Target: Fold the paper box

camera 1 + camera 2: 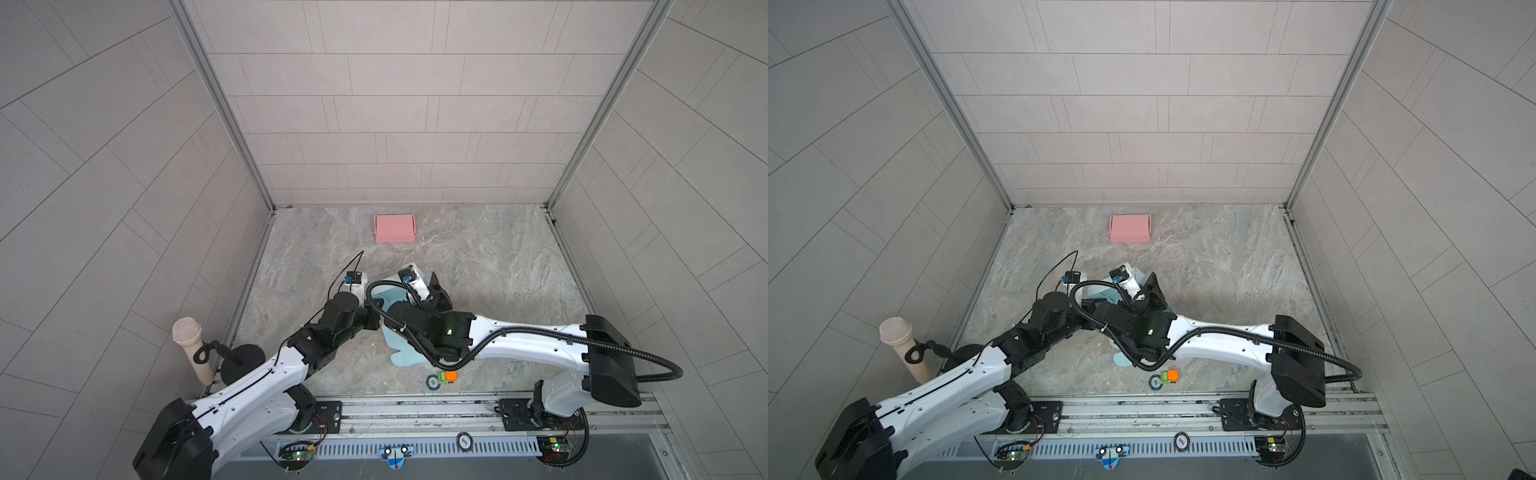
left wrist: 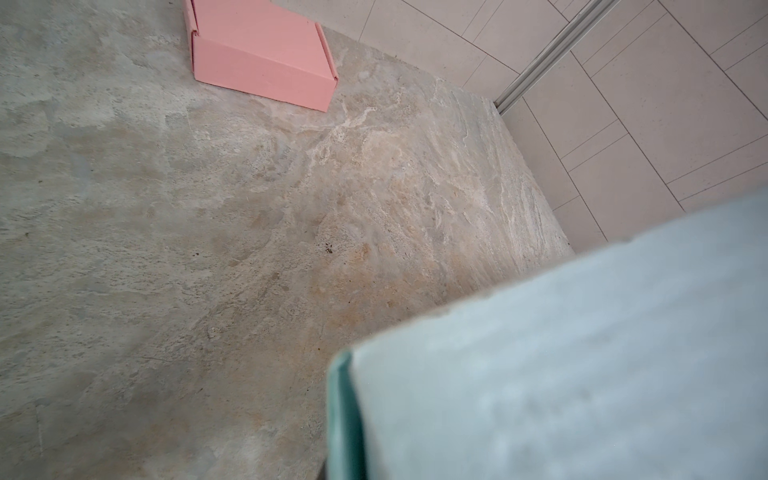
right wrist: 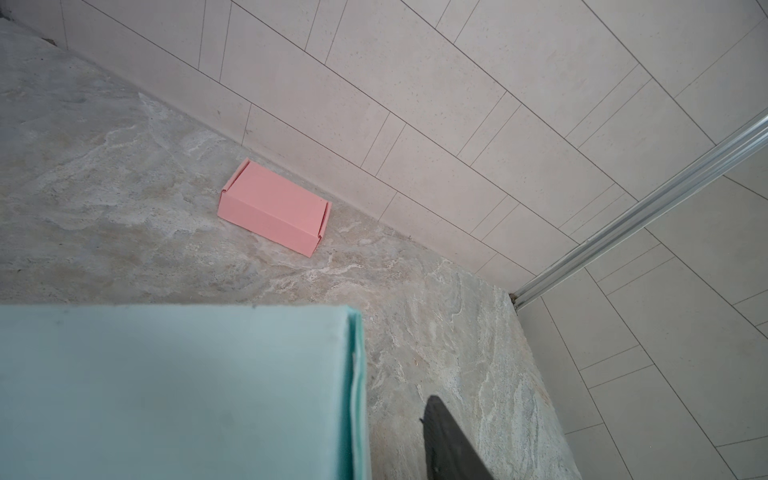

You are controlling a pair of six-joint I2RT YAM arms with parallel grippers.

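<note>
The paper box (image 1: 388, 296) is light teal card and lies mid-table under both wrists, with a flap (image 1: 402, 356) sticking out toward the front. One of its panels (image 2: 561, 353) fills the lower right of the left wrist view close up. It hides my left gripper's fingers, and that gripper is shut with the panel running into its jaws. My right gripper (image 3: 390, 419) stands open at the box's right wall (image 3: 357, 395). One dark finger (image 3: 449, 440) is clear of the wall, over bare table, and the other is hidden behind the panel. In both top views its fingers (image 1: 434, 286) point toward the back.
A closed pink box (image 1: 395, 228) lies near the back wall. A small orange and green object (image 1: 448, 376) and a round tag (image 1: 433, 382) sit by the front rail. A microphone (image 1: 191, 349) stands at front left. Tiled walls close in three sides.
</note>
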